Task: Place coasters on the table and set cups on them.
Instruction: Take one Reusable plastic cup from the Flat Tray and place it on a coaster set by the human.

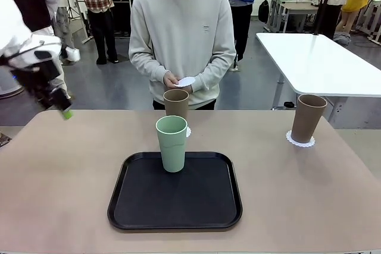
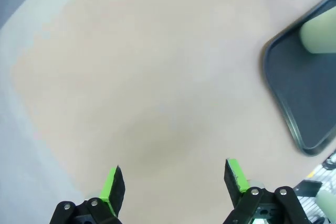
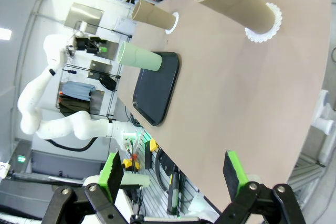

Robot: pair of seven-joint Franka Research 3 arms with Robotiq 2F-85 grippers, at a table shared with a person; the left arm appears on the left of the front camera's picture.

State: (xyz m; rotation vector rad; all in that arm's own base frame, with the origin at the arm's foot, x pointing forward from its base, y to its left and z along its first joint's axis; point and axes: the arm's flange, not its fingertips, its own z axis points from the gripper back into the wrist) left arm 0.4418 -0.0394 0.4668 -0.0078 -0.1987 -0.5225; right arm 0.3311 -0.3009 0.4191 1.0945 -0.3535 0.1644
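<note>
The mint green cup (image 1: 172,143) stands at the far edge of the black tray (image 1: 175,206). Behind it a tan cup (image 1: 176,103) sits on a coaster (image 1: 188,131) on the table (image 1: 71,171). At the right, a second tan cup (image 1: 308,118) rests on its coaster (image 1: 300,141). The person holds a third coaster (image 1: 186,81) in both hands. My left gripper (image 1: 64,111) hovers open above the table's far left corner, and its wrist view shows the open gripper (image 2: 175,179) over bare table. My right gripper (image 3: 173,170) is open and off the table's right end, facing the tan cup (image 3: 233,1).
A white table (image 1: 321,63) stands beyond the right far corner. The tray (image 2: 299,93) with the green cup (image 2: 317,32) lies to one side of my left gripper. Bare tabletop spreads left and right of the tray. People stand farther back.
</note>
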